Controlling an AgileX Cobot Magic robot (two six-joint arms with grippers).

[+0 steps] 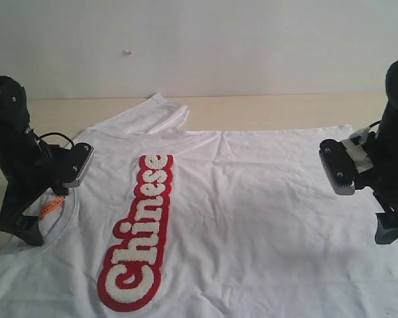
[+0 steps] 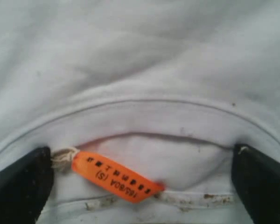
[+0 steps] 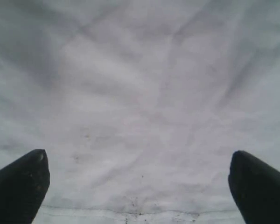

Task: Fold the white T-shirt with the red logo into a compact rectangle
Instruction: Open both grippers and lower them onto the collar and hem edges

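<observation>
The white T-shirt [image 1: 265, 199] lies spread on the worktop [image 1: 285, 109], the red logo [image 1: 140, 232] lower left of the frame. The left pincer [image 2: 140, 193] gapes over the orange tag [image 2: 114, 176], the right pincer [image 3: 140, 186] over plain cloth.

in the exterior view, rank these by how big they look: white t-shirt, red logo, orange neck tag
Largest to smallest:
1. white T-shirt, covering most of the table in view
2. red logo, a long strip across the chest
3. orange neck tag, a tiny sliver at the collar, partly hidden by the left arm
</observation>
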